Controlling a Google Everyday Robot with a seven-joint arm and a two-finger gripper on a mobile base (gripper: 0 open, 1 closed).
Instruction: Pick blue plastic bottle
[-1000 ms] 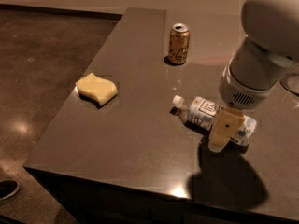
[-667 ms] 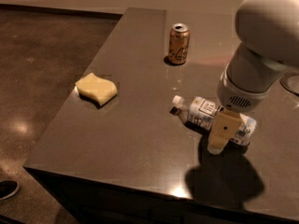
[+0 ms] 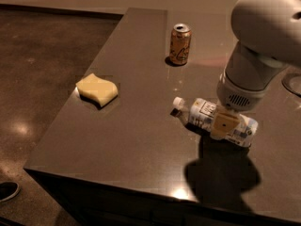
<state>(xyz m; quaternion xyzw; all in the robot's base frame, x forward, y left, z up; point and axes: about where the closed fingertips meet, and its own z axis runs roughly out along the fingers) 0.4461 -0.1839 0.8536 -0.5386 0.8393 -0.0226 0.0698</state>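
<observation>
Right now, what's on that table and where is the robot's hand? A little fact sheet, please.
table: dark countertop
blue plastic bottle: lying on its side, white cap pointing left
gripper: lowered at the bottle's middle, contact unclear
can: upright, farther back, apart from the bottle
yellow sponge: near the table's left edge

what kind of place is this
Likely a kitchen or break area: a dark counter with a drink can, a water bottle and a yellow sponge; the hand is over the bottle.
</observation>
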